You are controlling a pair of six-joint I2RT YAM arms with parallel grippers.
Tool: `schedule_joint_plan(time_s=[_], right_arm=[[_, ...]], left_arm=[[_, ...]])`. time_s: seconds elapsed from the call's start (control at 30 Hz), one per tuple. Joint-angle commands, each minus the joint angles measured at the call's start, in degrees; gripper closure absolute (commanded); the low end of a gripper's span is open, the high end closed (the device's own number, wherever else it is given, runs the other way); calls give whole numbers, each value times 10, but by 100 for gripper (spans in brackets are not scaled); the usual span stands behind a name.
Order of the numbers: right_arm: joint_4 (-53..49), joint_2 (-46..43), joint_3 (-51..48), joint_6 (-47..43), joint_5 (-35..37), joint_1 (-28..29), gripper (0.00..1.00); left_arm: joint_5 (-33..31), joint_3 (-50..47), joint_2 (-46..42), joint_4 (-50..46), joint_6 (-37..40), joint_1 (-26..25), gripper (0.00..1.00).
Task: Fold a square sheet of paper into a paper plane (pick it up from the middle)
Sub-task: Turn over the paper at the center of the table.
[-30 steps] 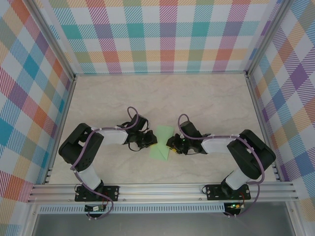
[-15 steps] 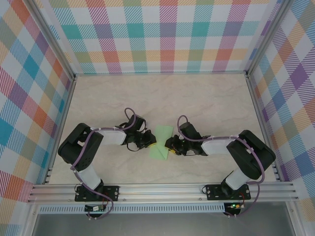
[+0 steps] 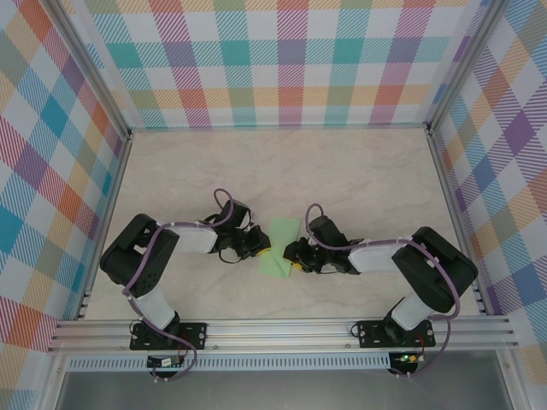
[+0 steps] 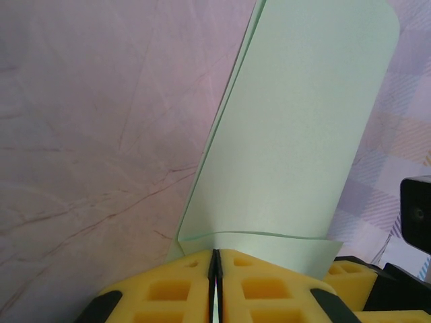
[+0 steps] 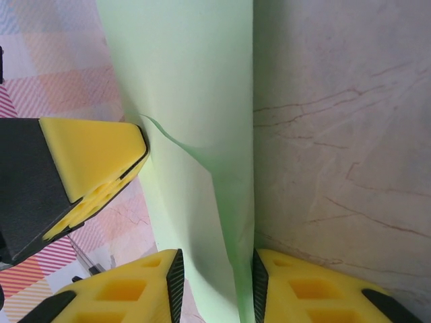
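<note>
— Where is the green paper [image 3: 281, 246]?

— In the top view it lies on the marbled table [image 3: 359, 171], toward 6 o'clock from the table's middle, between the two arms. It is doubled over rather than flat.

— And the left gripper [image 3: 261, 248]?

— It sits at the paper's 9 o'clock edge. In its wrist view the yellow pads [image 4: 168, 289] are pressed together with only a hairline between them. The paper's folded edge sits right at their tips, and the sheet rises from there toward 1 o'clock. So this gripper is pinched closed on the paper.

— The right gripper [image 3: 294, 256]?

— It is at about 4 o'clock of the paper. In its wrist view the two yellow fingers [image 5: 135, 282] stand apart, with a moderate gap. The paper runs up through that gap toward 12 o'clock, creased along the side nearer the 3 o'clock finger. I cannot tell whether either pad presses it. One of the left gripper's yellow pads shows at 9 o'clock, touching the sheet.
</note>
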Motion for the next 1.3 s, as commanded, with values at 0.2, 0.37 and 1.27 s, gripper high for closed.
schedule_joint_plan(time_s=[0.2, 0.37, 1.27], right_arm=[[74, 29, 15, -27, -24, -31, 66], [79, 32, 24, -43, -32, -35, 66], [22, 31, 65, -111, -73, -40, 92]], left_arm=[[-36, -21, -8, -44, -1, 18, 88], [-37, -15, -7, -47, -1, 17, 88], [-27, -21, -99, -36, -6, 19, 82]])
